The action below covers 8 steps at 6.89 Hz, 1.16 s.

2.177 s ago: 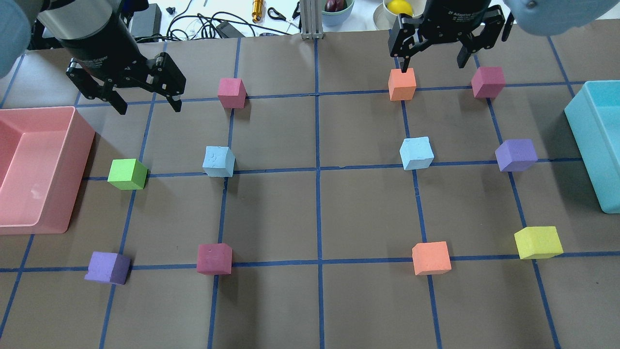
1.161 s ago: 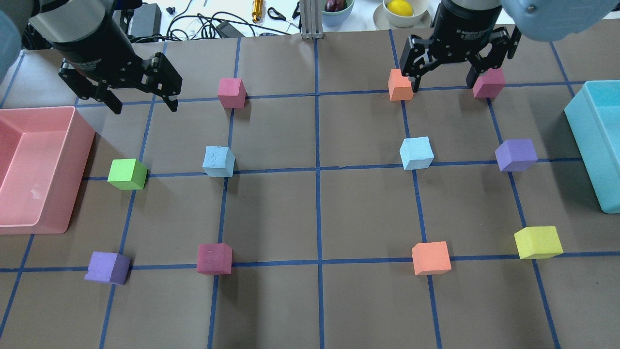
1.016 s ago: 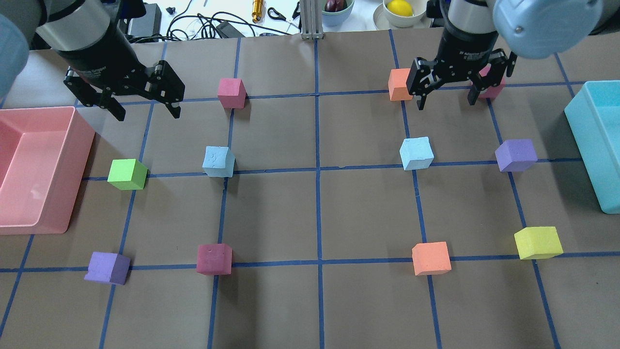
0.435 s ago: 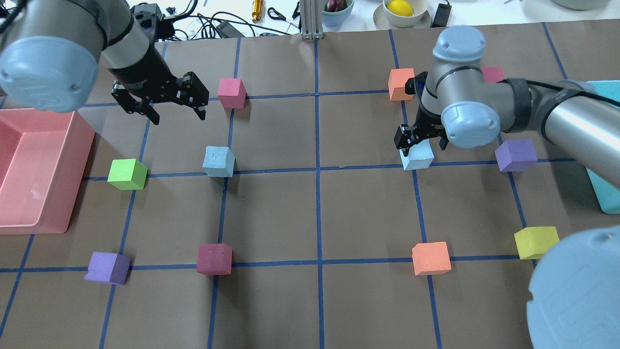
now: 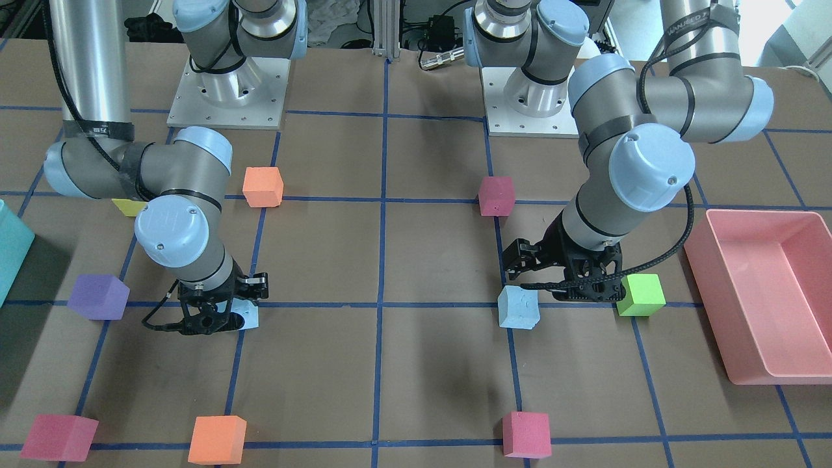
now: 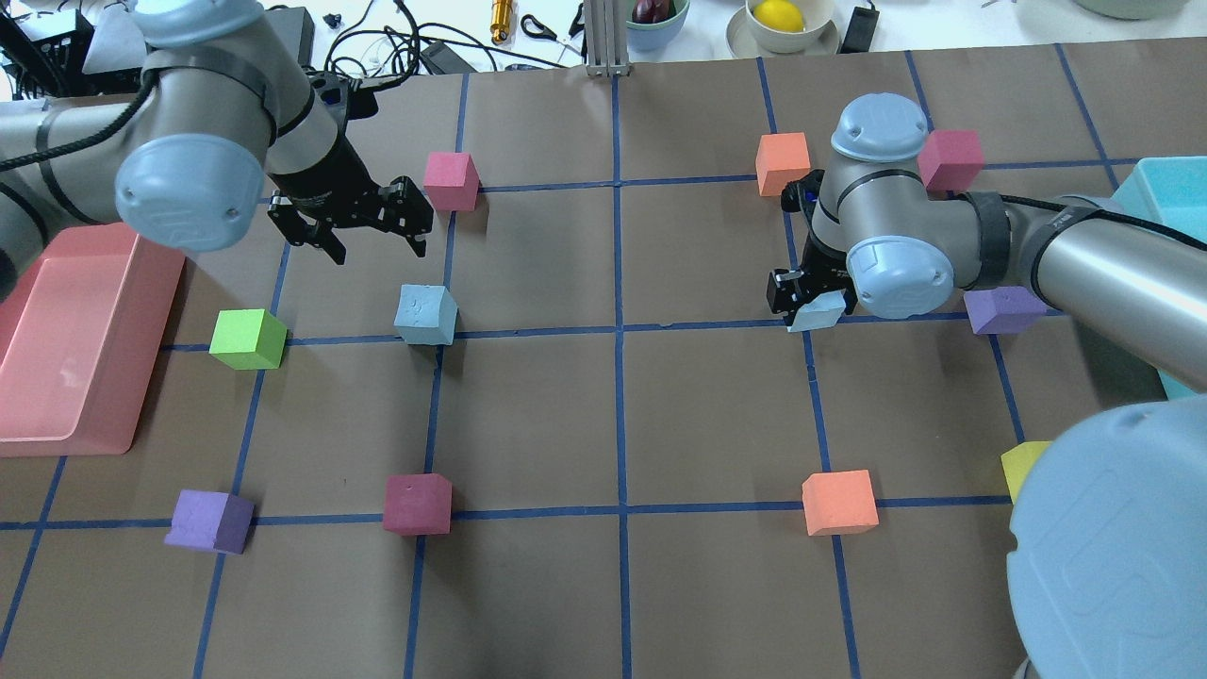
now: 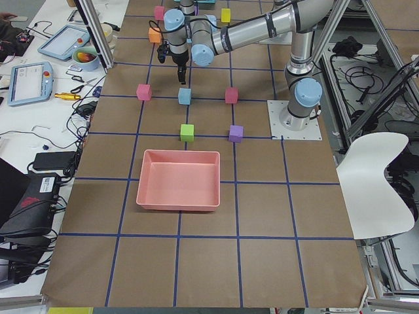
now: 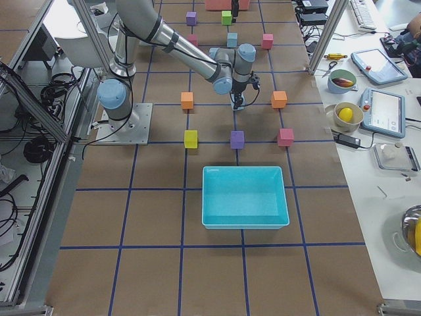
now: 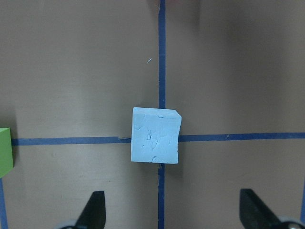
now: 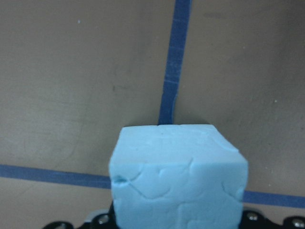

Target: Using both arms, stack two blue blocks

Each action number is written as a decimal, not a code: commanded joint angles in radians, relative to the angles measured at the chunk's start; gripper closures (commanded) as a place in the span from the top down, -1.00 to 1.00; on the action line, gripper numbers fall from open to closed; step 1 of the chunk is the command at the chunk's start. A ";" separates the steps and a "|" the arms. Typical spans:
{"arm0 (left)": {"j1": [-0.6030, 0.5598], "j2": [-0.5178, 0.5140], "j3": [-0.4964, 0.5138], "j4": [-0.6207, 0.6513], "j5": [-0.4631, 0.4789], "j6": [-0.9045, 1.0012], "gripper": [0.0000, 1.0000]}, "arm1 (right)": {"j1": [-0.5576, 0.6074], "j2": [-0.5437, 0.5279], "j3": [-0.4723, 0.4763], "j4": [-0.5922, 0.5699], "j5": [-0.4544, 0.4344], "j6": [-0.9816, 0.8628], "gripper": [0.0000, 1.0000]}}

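Left gripper (image 6: 377, 247) hangs with jaws wide apart, up-left of 1 blue block (image 6: 425, 315) in the overhead view. Right gripper (image 6: 809, 294) is down on the other blue block (image 6: 817, 317), right of centre; I cannot tell if it is clamped. Foam looks light, soft, dented: I would pinch 2 opposite flat faces at mid-height, gently

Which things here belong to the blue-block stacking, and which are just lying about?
Job: left blue block, right blue block, left gripper, right gripper.
Lying about: green cube, yellow cube, purple cubes, orange cubes, crimson cubes, pink bin, teal bin.
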 commanded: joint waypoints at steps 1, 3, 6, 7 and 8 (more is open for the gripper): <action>0.001 -0.081 -0.006 0.092 -0.001 0.078 1.00 | 0.044 -0.005 -0.074 0.026 0.066 0.074 -0.63; -0.001 -0.132 -0.012 0.126 0.001 0.082 1.00 | 0.159 0.047 -0.193 0.034 0.127 0.266 -0.56; -0.001 -0.164 -0.032 0.147 0.001 0.080 1.00 | 0.325 0.173 -0.330 0.019 0.125 0.521 -0.53; -0.002 -0.173 -0.034 0.148 0.001 0.071 1.00 | 0.328 0.237 -0.410 0.017 0.125 0.521 -0.52; -0.002 -0.173 -0.035 0.148 0.001 0.069 0.96 | 0.334 0.271 -0.453 0.026 0.121 0.518 -0.50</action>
